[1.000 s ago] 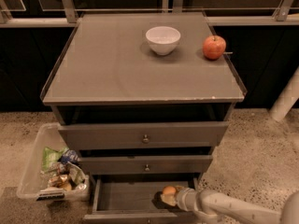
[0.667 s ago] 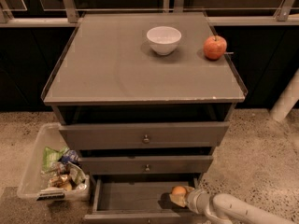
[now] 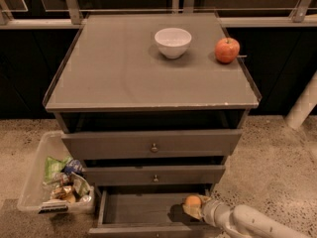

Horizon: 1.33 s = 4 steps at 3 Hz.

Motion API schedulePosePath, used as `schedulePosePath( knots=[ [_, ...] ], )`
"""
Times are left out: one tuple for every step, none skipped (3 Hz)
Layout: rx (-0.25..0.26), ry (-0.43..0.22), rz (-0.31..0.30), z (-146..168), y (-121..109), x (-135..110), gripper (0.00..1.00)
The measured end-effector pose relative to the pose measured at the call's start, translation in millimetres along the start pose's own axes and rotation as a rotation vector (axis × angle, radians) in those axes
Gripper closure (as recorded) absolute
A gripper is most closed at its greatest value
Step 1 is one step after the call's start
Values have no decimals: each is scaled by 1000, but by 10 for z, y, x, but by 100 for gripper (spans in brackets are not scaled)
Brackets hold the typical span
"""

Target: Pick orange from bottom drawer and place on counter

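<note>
Reaching in from below the counter's [image 3: 124,68] front right corner, the gripper [image 3: 194,208] sits at the right end of the bottom drawer [image 3: 138,209], which is pulled out well forward of the counter's front edge. Its jaws are clenched on the orange [image 3: 192,200], which shows just above the tan fingertips and casts a dark shadow on the drawer's grey floor, on the side towards the counter's left. The pale arm [image 3: 247,222] trails away beyond the counter's right side. Between the counter and the bottom drawer, two knobbed drawers, the upper drawer [image 3: 153,144] and the middle drawer [image 3: 155,175], stand partly open. On the counter a white bowl [image 3: 173,42] stands near the back, right of middle, and a red apple [image 3: 227,50] lies by the right rim, apart from the bowl. Below the counter's left front corner, a clear plastic bin [image 3: 34,182] of wrappers rests on the speckled floor
</note>
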State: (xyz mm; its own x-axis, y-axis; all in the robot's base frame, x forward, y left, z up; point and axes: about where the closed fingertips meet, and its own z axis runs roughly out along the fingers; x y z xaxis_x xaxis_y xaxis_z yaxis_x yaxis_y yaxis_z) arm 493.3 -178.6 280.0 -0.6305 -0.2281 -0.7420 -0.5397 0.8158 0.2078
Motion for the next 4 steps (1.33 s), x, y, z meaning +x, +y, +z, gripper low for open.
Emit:
schedulePosePath(
  knots=[
    [-43,-106,-95,-529,96,-381,100],
    [-98,-188,-192,-1051,207,-787,100],
    [-149,-247,-260,-1378,277,-1101,100],
    [-172,-251,-263,-1389,340,-1101,100]
  ],
)
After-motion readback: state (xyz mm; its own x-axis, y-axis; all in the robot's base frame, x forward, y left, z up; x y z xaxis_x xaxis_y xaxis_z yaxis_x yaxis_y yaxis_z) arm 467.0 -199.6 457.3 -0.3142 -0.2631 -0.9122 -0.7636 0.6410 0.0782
